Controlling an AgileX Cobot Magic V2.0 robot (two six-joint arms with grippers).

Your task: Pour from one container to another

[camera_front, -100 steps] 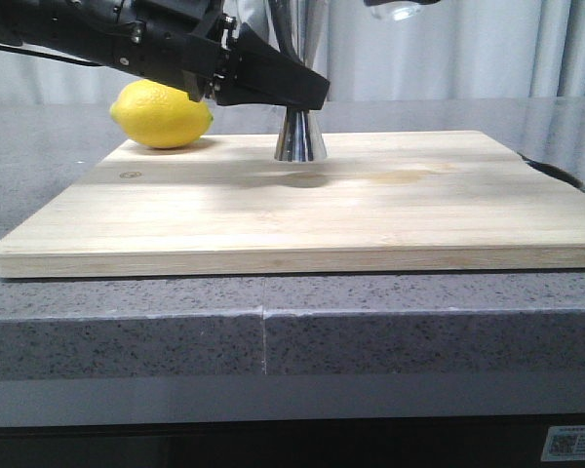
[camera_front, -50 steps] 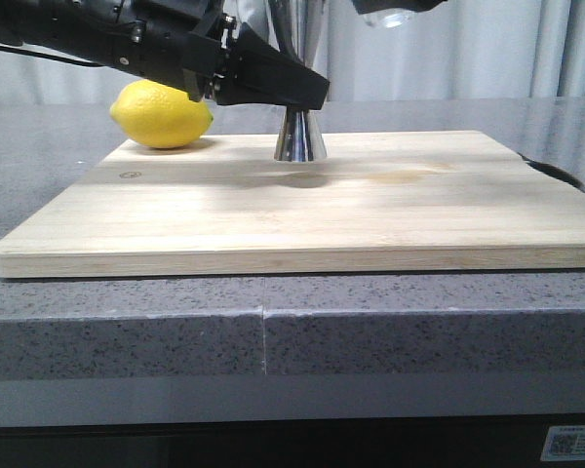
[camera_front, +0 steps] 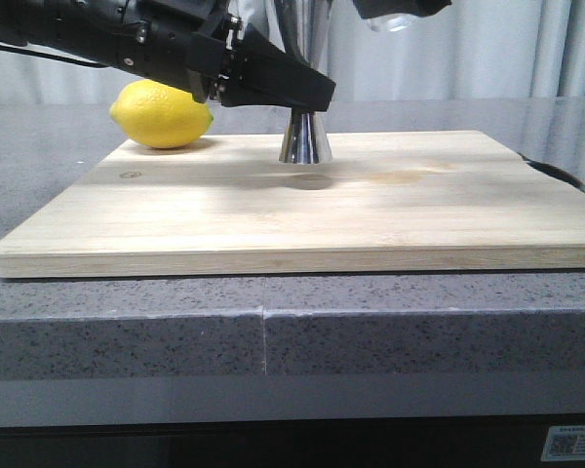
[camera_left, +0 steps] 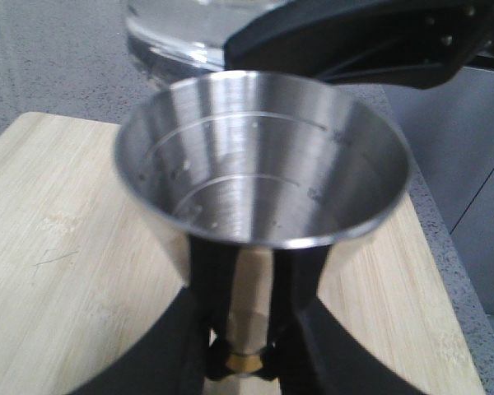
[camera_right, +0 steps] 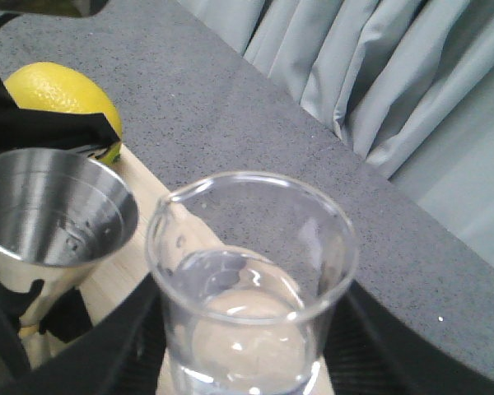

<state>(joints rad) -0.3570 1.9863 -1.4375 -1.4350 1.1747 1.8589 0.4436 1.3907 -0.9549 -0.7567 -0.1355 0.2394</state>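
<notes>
Your left gripper [camera_left: 240, 362] clamps the jigger [camera_left: 259, 177] at its waist, hiding it in front. Your right gripper [camera_right: 239, 346] holds the beaker [camera_right: 251, 280], mostly cropped above.

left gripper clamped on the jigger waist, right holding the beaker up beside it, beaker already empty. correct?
Not empty. The right wrist view shows clear liquid in the beaker. The rest holds: left gripper is clamped on the jigger waist, and the right gripper holds the beaker up beside it.

Lemon [camera_front: 162, 114] blocks board [camera_front: 302, 210] back-left; front, right open.
</notes>
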